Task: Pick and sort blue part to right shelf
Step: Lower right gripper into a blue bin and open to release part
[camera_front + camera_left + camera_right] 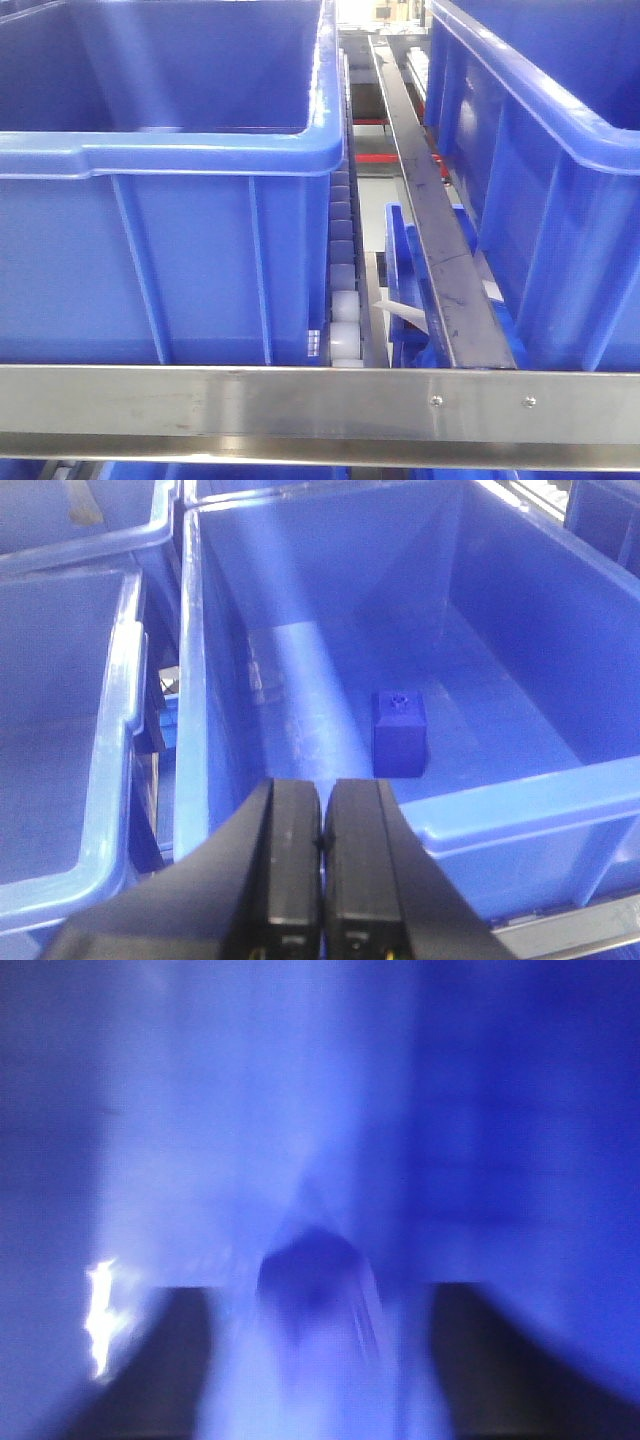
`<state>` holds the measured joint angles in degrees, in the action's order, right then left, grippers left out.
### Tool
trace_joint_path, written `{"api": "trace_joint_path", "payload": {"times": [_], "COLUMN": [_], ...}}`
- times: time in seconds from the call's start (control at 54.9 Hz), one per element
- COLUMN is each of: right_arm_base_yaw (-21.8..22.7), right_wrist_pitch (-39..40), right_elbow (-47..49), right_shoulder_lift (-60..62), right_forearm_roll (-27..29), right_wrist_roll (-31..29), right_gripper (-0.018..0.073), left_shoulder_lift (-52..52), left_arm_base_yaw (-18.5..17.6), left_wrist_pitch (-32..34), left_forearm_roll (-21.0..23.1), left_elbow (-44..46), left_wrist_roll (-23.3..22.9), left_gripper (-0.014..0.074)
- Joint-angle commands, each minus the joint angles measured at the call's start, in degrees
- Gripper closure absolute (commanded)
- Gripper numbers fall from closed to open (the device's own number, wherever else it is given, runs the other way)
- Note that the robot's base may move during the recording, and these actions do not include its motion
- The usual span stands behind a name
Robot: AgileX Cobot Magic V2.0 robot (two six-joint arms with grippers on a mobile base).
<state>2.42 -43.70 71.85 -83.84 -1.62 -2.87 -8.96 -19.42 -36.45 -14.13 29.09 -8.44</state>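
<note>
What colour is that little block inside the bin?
Matte blue, like the bin; clearest in the left wrist view.

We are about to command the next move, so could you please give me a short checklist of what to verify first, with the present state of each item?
1. Blue part located: ok, it stands upright on the floor of the large blue bin.
2. Left tool empty: ok, its fingers are shut together on nothing, above the bin's near rim.
3. Right tool open: ok, its dark fingers stand well apart.
4. What lies between the right tool's fingers: cannot tell, the right wrist view is badly blurred.
5. Shelf front rail clear of arms: ok, none shows in the front view.
</note>
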Motion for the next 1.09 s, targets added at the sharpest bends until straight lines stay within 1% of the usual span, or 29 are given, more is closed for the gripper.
{"api": "trace_joint_path", "payload": {"times": [0.0,0.091,0.401,0.492,0.71,0.856,0.965,1.075], "right_arm_base_yaw": [0.26,0.26,0.26,0.26,0.26,0.26,0.26,0.26], "right_wrist_pitch": [3.75,4.99,9.91,11.21,11.88,12.52,13.80,13.08], "right_elbow": [-2.75,-7.41,-26.68,-32.84,-40.90,-42.23,-42.23,-42.23], "right_shoulder_lift": [8.95,15.48,42.92,53.20,73.76,80.21,80.99,80.99], "right_forearm_roll": [0.10,0.10,0.57,0.57,0.59,0.59,0.59,0.95], "right_wrist_roll": [-0.53,-0.53,-0.53,-0.53,-0.53,-0.53,-0.53,-0.48], "right_gripper": [0.0383,0.0510,0.0505,0.0505,0.0505,0.0505,0.0505,0.0505], "left_shoulder_lift": [-0.60,-0.60,-0.60,-0.60,-0.60,-0.60,-0.60,-0.60], "left_arm_base_yaw": [-0.29,-0.29,-0.29,-0.29,-0.29,-0.29,-0.29,-0.29], "left_wrist_pitch": [3.98,3.98,4.08,4.08,4.08,3.98,3.72,3.72], "left_forearm_roll": [-0.33,-0.33,-0.33,-0.33,-0.43,-0.43,-0.43,-0.43], "left_elbow": [1.47,1.47,1.47,1.47,1.47,1.47,1.47,1.47], "left_wrist_roll": [0.08,0.08,0.08,0.08,0.08,0.08,0.08,0.08], "left_gripper": [0.0470,0.0470,0.0470,0.0470,0.0471,0.0471,0.0471,0.0471]}}
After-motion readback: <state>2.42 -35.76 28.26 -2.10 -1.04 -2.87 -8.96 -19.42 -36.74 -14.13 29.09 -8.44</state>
